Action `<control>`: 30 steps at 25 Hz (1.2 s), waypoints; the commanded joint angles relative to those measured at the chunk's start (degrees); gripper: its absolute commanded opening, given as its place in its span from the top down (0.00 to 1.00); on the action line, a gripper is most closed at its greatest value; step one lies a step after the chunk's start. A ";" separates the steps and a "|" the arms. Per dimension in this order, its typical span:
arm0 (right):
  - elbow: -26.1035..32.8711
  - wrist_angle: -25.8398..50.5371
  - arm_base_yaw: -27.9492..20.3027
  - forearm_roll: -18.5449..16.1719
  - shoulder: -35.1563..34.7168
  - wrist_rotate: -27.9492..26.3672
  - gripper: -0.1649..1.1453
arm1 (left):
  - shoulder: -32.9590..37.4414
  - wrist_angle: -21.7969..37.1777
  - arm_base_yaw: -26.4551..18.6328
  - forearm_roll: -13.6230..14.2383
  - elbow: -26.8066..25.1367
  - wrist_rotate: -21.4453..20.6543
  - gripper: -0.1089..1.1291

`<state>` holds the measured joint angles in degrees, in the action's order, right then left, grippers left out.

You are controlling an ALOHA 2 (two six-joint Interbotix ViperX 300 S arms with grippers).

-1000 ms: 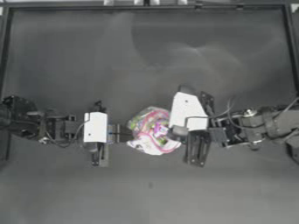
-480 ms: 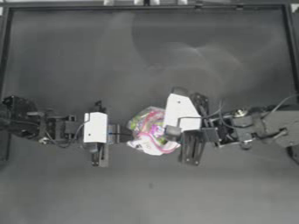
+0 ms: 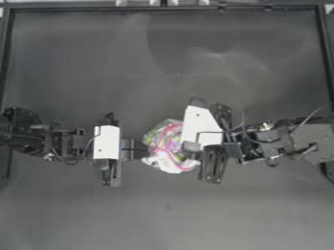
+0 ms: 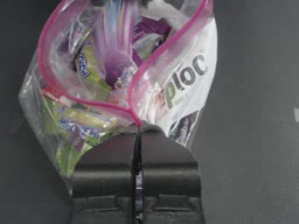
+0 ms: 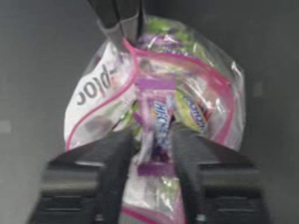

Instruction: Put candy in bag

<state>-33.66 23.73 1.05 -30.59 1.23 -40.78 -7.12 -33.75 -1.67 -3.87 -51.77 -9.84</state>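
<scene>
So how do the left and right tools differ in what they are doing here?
The left tool is shut on the pink seal strip of the clear plastic zip bag, pinching one end of its open mouth. The right tool is shut on a small purple and white wrapped candy, held at that mouth. Both meet at the bag from opposite sides.

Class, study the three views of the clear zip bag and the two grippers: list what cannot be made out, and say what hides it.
1. Top view: the clear plastic zip bag shows only as a blurred patch; the right gripper covers its mouth.
2. Right wrist view: the small purple and white wrapped candy has its lower end hidden between the jaws, lettering unreadable.
3. Left wrist view: the left gripper hides the bag's pinched rim corner; printed label is cut off by folds.
</scene>
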 commanded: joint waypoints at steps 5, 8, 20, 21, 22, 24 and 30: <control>2.20 0.18 -0.26 -0.70 1.05 -0.26 0.24 | 1.05 -0.18 0.09 0.09 0.70 0.00 0.86; 2.64 0.70 -0.26 -0.70 2.02 0.00 0.24 | 1.05 -0.18 0.09 0.09 0.70 0.00 0.86; 1.32 6.94 0.97 -0.79 9.76 0.09 0.24 | 0.97 -0.18 0.09 0.09 0.70 0.00 0.86; 0.97 7.56 1.05 -0.70 10.28 0.09 0.24 | 1.05 -0.18 0.09 0.09 0.70 0.00 0.86; 0.70 7.91 1.05 -0.62 10.63 0.00 0.24 | 1.05 -0.18 0.09 0.09 0.70 0.00 0.86; 0.09 8.35 1.23 -0.53 11.51 0.00 0.24 | 1.14 -0.18 0.09 0.09 0.70 0.00 0.86; -1.76 8.44 1.58 -0.26 13.54 -0.53 0.24 | 2.37 -0.18 0.00 0.09 0.62 -0.18 0.86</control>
<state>-35.60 32.43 2.37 -30.94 13.01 -41.13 -7.12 -33.75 -1.67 -3.87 -51.77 -9.93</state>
